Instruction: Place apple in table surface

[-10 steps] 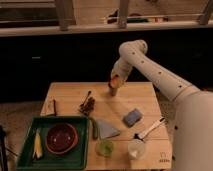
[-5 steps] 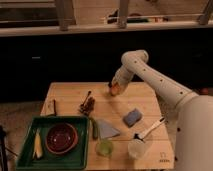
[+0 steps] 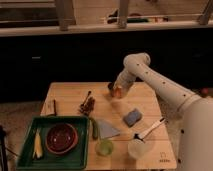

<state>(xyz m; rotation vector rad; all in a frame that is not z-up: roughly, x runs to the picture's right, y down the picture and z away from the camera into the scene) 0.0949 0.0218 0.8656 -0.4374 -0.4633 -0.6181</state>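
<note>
Camera view: claw point(image 3: 114, 89) clenched on apple point(image 3: 118, 92), just above table surface point(image 3: 70, 95), nr far edge.

Showed pale planks right across the surface point(image 3: 150, 102). Carried a green tray point(image 3: 29, 160) at the near-left corner, with a grey cloth point(image 3: 106, 129) just beside it. Had a green cup point(image 3: 104, 147) and a white cup point(image 3: 136, 148) along the near edge. Held a blue sponge point(image 3: 132, 117) right of centre, a white-handled brush point(image 3: 151, 128) near it. Had the pincer point(image 3: 115, 90) low over the far middle, clamped on the apple point(image 3: 118, 92).
</note>
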